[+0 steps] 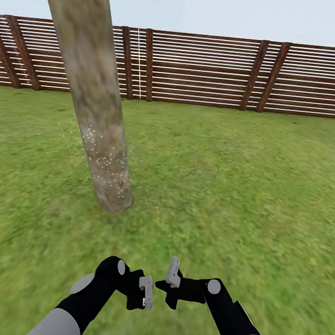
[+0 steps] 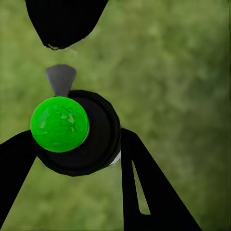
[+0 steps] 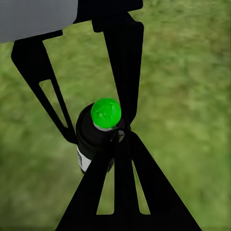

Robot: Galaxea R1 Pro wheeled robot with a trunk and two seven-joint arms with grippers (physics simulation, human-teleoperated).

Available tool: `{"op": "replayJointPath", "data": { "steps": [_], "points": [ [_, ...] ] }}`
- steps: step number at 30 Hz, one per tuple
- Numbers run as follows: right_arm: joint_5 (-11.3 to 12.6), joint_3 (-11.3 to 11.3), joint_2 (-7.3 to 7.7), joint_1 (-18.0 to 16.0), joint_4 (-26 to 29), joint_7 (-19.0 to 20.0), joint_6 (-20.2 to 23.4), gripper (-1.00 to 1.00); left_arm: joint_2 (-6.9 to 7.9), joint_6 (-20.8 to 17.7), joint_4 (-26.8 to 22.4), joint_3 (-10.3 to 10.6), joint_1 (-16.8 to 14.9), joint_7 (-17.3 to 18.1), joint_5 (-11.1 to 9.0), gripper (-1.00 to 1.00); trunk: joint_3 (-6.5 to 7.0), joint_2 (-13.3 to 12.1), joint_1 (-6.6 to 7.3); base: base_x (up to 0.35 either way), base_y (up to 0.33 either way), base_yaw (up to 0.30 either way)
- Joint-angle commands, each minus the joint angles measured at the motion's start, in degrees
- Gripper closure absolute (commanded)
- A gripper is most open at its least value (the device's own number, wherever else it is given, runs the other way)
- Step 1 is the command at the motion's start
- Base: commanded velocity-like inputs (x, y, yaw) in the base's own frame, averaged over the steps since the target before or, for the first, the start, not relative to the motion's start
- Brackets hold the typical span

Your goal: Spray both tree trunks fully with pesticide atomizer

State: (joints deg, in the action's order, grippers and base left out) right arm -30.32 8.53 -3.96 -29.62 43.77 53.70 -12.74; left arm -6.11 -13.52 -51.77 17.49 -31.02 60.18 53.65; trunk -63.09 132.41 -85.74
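Tree trunk (image 1: 97, 125) – mottled, matt, rough-looking bark; fence (image 1: 207, 71) – brown wooden slats; atomizer (image 2: 77, 132) – glossy green cap, smooth black body

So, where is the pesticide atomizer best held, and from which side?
Take the atomizer by its round black body, below the green ball cap, from the side, one finger on each flank. Its straight walls suit flat fingers; the ball would probably slip, and the grey nozzle should stay free.
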Motion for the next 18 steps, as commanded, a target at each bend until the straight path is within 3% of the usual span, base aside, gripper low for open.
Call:
{"op": "replayJointPath", "data": {
  "steps": [1,5,18],
  "points": [
    [0.00,0.00,0.00,0.00,0.00,0.00,0.00,1.00,0.03,0.08,0.00,0.02,0.00,0.02,-1.16,1.00,0.00,0.00,0.00,0.000,0.000,0.000],
    [0.00,0.00,0.00,0.00,0.00,0.00,0.00,1.00,0.06,0.23,0.16,0.08,0.00,0.02,-3.36,1.00,0.00,0.00,0.00,0.000,0.000,0.000],
    [0.00,0.07,0.00,0.00,0.00,0.00,0.00,1.00,0.55,-0.04,0.81,0.05,-0.27,-0.06,-3.04,1.00,0.00,0.00,0.00,0.000,0.000,0.000]
  ]
}}
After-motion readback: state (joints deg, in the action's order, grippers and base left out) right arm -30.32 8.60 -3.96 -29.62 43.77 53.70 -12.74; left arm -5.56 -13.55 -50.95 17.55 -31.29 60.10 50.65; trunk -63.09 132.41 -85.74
